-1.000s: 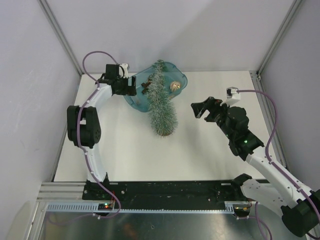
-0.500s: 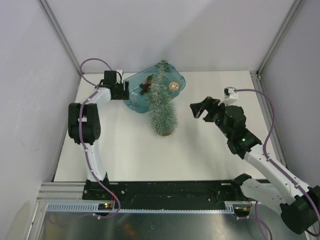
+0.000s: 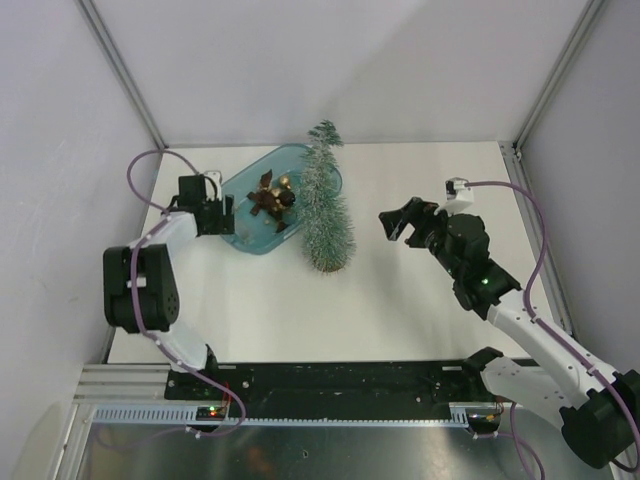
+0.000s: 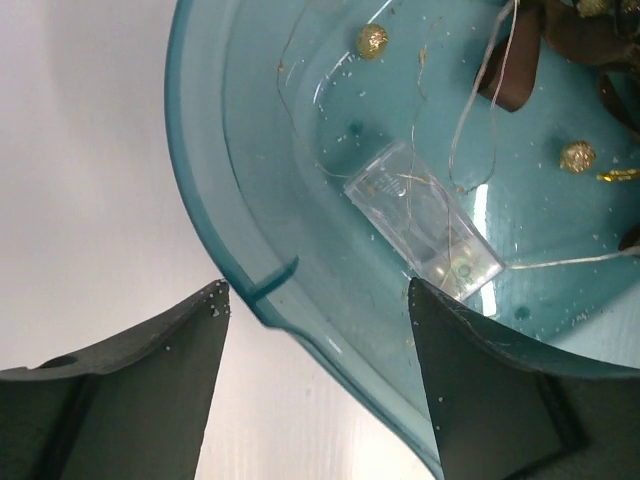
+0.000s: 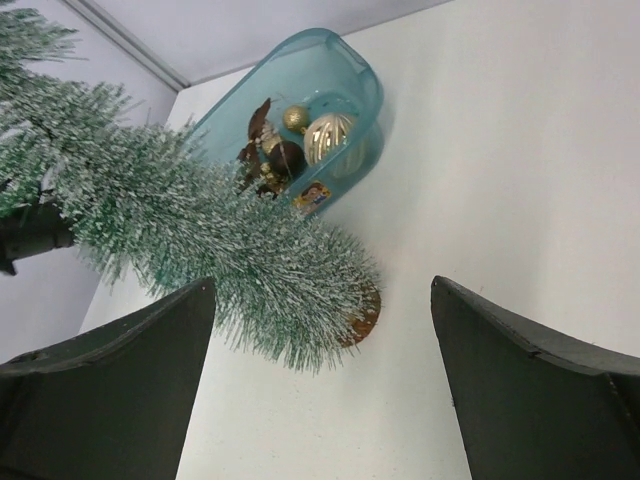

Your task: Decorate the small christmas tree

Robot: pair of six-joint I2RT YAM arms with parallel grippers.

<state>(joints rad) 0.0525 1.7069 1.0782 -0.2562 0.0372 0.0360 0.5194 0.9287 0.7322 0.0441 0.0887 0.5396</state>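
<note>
Tub (image 3: 243,228) sticker (image 5: 313,196) unreadable (blurred), xmas tree (image 3: 326,215) beside, L gripper (image 4: 315,290) astride rim (image 4: 200,240)

No text is legible; the sticker (image 5: 313,196) on the tub (image 5: 335,50) is unreadable.

1. The white worktop (image 3: 400,300) carries two things.
2. A teal tub (image 3: 240,200) sits flat at its far left.
3. The small christmas tree (image 3: 325,215) stands upright, wooden base on the worktop, against the tub's right rim.
</note>
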